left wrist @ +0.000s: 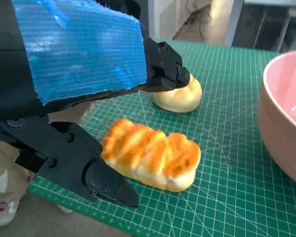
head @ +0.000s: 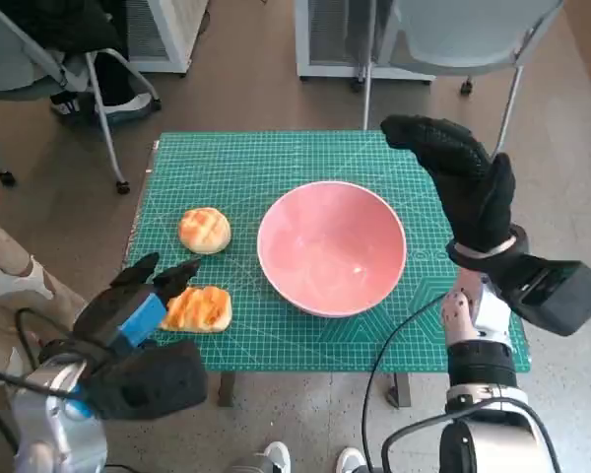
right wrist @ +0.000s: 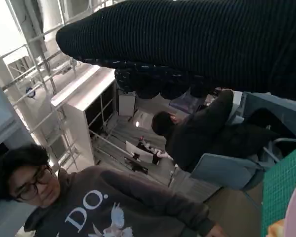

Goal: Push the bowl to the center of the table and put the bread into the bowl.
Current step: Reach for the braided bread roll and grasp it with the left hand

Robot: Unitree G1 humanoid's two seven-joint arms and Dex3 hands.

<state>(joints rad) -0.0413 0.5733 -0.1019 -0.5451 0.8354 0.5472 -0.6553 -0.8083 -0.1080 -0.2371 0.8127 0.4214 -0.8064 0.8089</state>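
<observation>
Table: a small table [head: 276, 355] covered by a green gridded cutting mat [head: 276, 163]; everything of the task is carried on the mat.

Bowl: a large pink bowl [head: 332, 246], upright and with nothing in it, is seen at about the middle of the table, slightly toward its right edge. The pushing step is judged done or nearly done, since little room for centring is left.

Long bread: an elongated, brown-striped loaf [head: 197, 308] is laid near the table's front left corner, just beside the left hand and apart from the bowl. It is judged the piece being addressed, being the nearer.

Round bread: a round bun [head: 205, 230] is placed behind the loaf, close to the left edge and clear of the bowl's rim.

Left hand: the black hand with blue tape [head: 138, 315] is held at the front left corner with its fingers [left wrist: 103, 180] spread wide just left of the loaf. Nothing is held; in the left wrist view a gap is visible between fingers and crust, a posture suited to closing around the loaf.

Right hand: the gloved hand [head: 463, 177] is raised above the table's right edge, fingers extended and holding nothing, presumably kept clear of the bowl.

Bystanders: two persons [right wrist: 89, 207] are visible in the right wrist view, away from the table.
</observation>
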